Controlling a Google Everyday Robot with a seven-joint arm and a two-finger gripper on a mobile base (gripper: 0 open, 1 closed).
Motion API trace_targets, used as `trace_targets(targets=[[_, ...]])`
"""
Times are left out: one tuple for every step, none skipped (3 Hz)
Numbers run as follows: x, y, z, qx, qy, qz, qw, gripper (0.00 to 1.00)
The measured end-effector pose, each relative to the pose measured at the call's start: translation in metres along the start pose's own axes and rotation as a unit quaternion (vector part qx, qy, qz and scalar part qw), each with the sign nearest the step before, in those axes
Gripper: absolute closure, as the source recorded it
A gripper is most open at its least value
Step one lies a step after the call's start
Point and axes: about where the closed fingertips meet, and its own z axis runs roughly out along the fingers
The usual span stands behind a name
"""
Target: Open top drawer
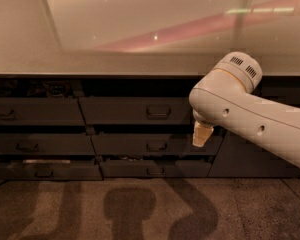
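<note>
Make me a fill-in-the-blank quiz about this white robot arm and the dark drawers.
1. The wide dark grey top drawer front carries one small rectangular loop handle at its ____.
2. The robot's cream-tipped hand hangs on the picture's ____ side of that handle, not touching it.
3. Below the top drawer, the same bank stacks ____ lower dark drawer fronts.

Missing words: centre; right; two.
</note>
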Motion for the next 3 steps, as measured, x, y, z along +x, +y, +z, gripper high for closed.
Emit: trace_targets(targets=[[0.000, 0.000, 0.000, 0.000, 0.000, 0.000, 1.0000, 0.00], [-0.007, 0.019, 0.009, 0.007, 0.002, -0.040, 0.9992, 0.00], [-0.013, 0.041, 0.028, 0.006, 0.013, -0.084, 0.9964, 0.00]])
